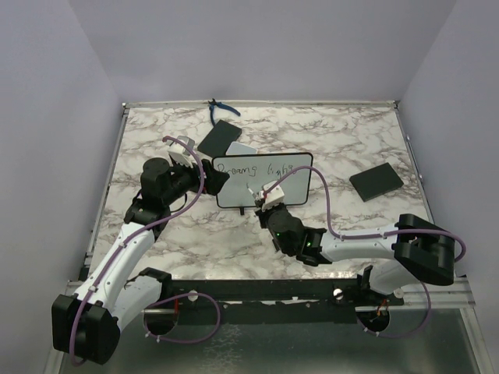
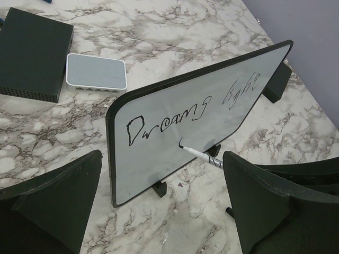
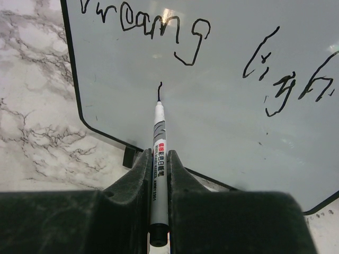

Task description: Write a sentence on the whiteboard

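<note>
The small rectangular whiteboard (image 1: 263, 181), white with a thin black rounded frame, stands upright on two little black feet (image 2: 159, 188) in the middle of the top view, on the grey-veined white marble tabletop (image 1: 351, 132). The dark handwritten sentence (image 2: 168, 120) runs across the upper part of the board, with "Dreams" to the left and "light" to the right. Below "Dreams" sits one short hooked stroke, the only mark on the second line.

The right gripper (image 3: 158, 154) has its two black fingers pressed in on a slim white marker with red and black print on the barrel (image 3: 159, 127). The marker's dark tip touches the board at the foot of that short stroke.

The left gripper (image 2: 161, 159) is spread wide. Its black fingers (image 2: 58, 201) fill the lower corners of the left wrist view, with the board's lower left corner between them. Whether either finger touches the frame I cannot tell — they look apart from it.

In the upper left of that view, behind the board, a flat black box (image 2: 32, 53) lies just beside a small grey-white pad with rounded corners (image 2: 96, 73). In the top view a second flat black rectangle (image 1: 376, 181) lies at centre right, well apart from the board, and blue-handled pliers (image 1: 222, 109) lie at the table's far edge — top centre.
</note>
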Action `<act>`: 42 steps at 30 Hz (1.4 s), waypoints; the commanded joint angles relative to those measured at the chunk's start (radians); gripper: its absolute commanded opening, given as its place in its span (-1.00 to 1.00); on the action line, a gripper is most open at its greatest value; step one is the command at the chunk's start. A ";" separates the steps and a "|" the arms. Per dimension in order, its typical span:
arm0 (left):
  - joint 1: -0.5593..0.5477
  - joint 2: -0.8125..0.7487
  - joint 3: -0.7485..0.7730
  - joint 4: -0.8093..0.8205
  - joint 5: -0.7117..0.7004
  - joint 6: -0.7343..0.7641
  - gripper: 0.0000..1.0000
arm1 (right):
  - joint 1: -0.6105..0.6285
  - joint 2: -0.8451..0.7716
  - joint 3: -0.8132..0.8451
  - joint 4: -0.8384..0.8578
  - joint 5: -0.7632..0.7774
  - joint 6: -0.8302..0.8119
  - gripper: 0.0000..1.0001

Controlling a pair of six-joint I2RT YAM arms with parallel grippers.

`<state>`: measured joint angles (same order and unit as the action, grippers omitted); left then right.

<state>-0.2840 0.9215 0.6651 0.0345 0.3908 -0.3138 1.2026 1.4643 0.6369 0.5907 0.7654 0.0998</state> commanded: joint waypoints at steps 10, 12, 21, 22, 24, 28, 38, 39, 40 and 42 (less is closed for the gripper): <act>-0.006 -0.016 0.008 -0.004 -0.008 0.011 0.93 | -0.003 0.016 -0.016 -0.092 -0.012 0.100 -0.99; -0.006 -0.016 0.008 -0.004 -0.007 0.012 0.93 | -0.003 0.017 -0.016 -0.097 -0.015 0.105 -0.99; -0.007 -0.018 0.007 -0.003 -0.007 0.011 0.93 | -0.001 0.011 -0.012 -0.120 -0.032 0.113 -0.99; -0.006 -0.019 0.007 -0.002 -0.008 0.011 0.93 | -0.001 0.005 -0.011 -0.120 -0.038 0.108 -0.99; -0.005 -0.018 0.007 -0.002 -0.008 0.012 0.93 | 0.005 -0.007 -0.015 -0.111 -0.054 0.088 -0.99; -0.007 -0.018 0.007 -0.002 -0.009 0.011 0.93 | 0.031 -0.044 -0.026 -0.074 -0.069 0.034 -0.99; -0.006 -0.016 0.007 -0.002 -0.010 0.011 0.93 | 0.040 -0.105 -0.019 0.001 0.052 -0.028 -0.99; -0.006 -0.016 0.007 -0.002 -0.010 0.011 0.93 | 0.039 -0.098 -0.014 0.010 0.059 -0.041 -0.99; -0.006 -0.016 0.007 -0.002 -0.009 0.011 0.93 | 0.039 -0.091 -0.009 0.021 0.064 -0.053 -0.99; -0.006 -0.018 0.007 -0.002 -0.009 0.011 0.93 | 0.039 -0.078 -0.004 0.038 0.070 -0.070 -0.99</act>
<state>-0.2840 0.9192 0.6651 0.0345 0.3908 -0.3134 1.2369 1.3708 0.6197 0.5617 0.7811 0.0853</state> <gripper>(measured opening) 0.965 0.110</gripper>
